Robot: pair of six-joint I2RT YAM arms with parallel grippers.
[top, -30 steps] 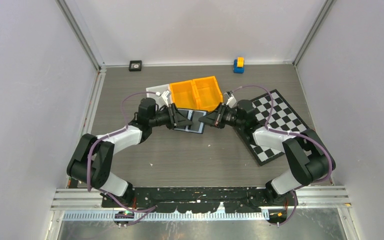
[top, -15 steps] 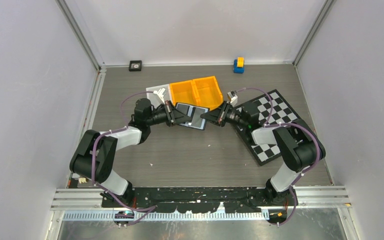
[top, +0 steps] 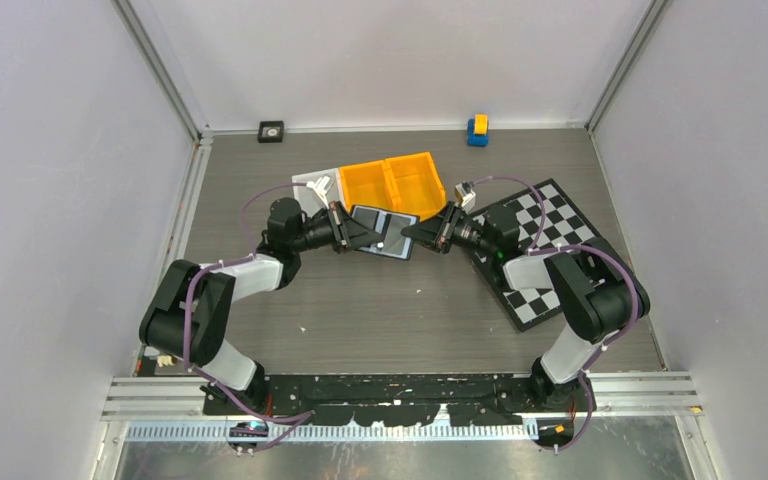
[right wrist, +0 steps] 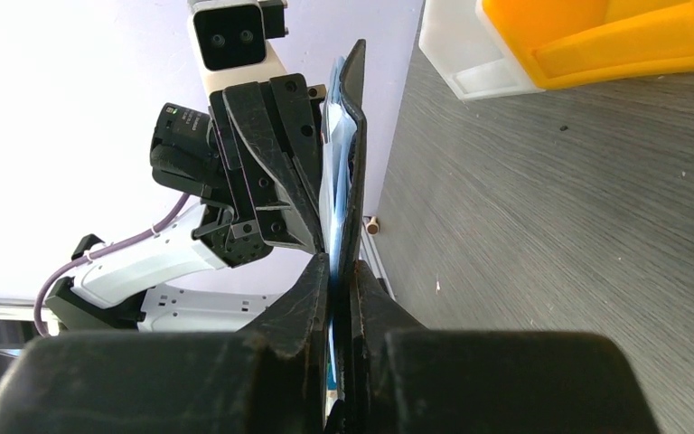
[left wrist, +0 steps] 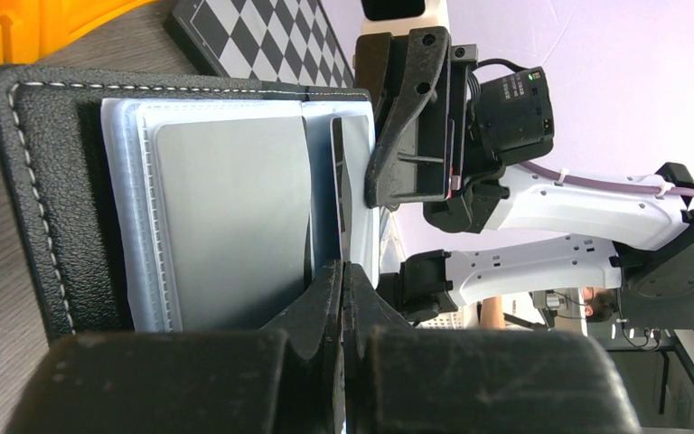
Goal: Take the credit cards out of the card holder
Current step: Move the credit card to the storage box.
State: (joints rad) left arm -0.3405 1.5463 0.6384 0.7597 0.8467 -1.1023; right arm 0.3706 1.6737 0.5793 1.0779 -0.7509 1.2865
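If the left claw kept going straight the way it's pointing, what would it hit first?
The left gripper is pinching the card holder, so it would press into that first. Right behind it, the right gripper faces it, clamped on the far edge and seemingly close.

Pale walls (aluminium-framed) around grey wood-grain table.

We've got the left arm and the right arm in white shells over the long links, with chunky black joints. A thin purple cable runs along each. Up close, the left gripper shows grainy matte-black fingers, and a green light glows on the right wrist's black module.
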